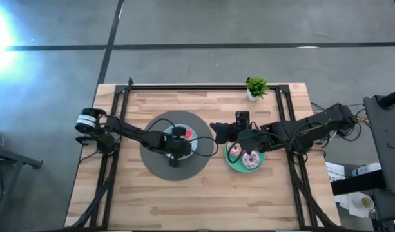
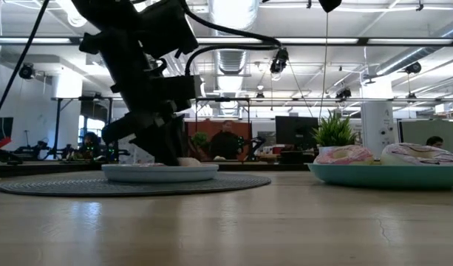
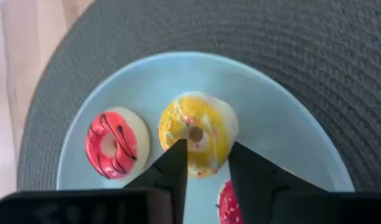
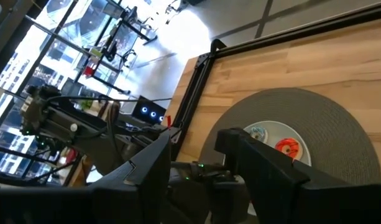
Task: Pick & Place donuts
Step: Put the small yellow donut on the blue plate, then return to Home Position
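A light-blue plate [image 3: 283,124] on a round grey mat [image 1: 155,161] carries mini donuts: a yellow-orange sprinkled one [image 3: 199,127], a red-pink striped one [image 3: 112,143] and another red-pink one [image 3: 227,202] lying beside my fingers. My left gripper [image 3: 206,149] is lowered onto this plate [image 2: 159,172], open, its tips on either side of the yellow donut's near part. My right gripper [image 4: 196,149] is open and hovers above the table between the two plates [image 1: 221,132]. A green plate [image 1: 231,164] holds a light pink donut [image 1: 234,151] and a white striped donut [image 1: 251,160]. My left gripper comes down on the yellow-orange mini donut from above, one fingertip [image 3: 178,152] close to its hole [image 3: 195,134] and the other [image 3: 243,158] at its outer rim. The donut lies flat on the blue plate. I cannot tell whether the fingers touch it.
A small potted plant [image 1: 256,87] stands at the table's far edge. A black frame [image 1: 203,86] runs along the far and side edges. Bare wood lies along the near side of the table [image 1: 197,200]. People sit in the room behind [image 2: 226,140].
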Robot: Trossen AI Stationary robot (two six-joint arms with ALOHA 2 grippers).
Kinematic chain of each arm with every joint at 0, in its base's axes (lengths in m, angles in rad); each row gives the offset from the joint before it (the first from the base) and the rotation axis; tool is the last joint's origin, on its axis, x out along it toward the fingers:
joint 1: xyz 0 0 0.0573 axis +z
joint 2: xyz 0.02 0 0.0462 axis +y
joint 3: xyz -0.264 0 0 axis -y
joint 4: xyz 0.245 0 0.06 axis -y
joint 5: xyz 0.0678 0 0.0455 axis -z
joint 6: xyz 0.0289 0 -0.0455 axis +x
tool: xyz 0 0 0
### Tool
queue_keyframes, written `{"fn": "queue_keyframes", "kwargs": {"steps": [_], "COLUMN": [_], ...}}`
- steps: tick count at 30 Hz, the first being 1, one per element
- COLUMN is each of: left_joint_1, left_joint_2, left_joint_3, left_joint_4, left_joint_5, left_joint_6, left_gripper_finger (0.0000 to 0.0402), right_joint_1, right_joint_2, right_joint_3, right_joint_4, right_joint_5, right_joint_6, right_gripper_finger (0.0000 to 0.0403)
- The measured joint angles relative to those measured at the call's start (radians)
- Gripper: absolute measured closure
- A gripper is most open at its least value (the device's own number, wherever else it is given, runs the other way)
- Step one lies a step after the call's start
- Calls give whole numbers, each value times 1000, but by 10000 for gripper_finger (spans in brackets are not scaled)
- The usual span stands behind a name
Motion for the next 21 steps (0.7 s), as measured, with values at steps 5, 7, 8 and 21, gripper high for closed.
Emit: {"fn": "queue_keyframes", "kwargs": {"steps": [5, 7, 8, 21], "left_joint_1": [0, -5, -8, -36], "left_joint_2": [-4, -25, -44, -503], "left_joint_3": [52, 72, 78, 5], "left_joint_4": [-131, -178, -184, -173], "left_joint_5": [7, 14, 27, 434], "left_joint_6": [-32, -37, -36, -305], "left_gripper_finger": [273, 265, 262, 259], "right_joint_1": [0, 0, 0, 4], "right_joint_2": [0, 0, 0, -73], "right_joint_3": [0, 0, 0, -22], "right_joint_4": [0, 0, 0, -225], "right_joint_5": [-3, -17, -25, -118], "right_joint_6": [0, -2, -5, -137], "right_gripper_finger": [225, 225, 225, 225]}}
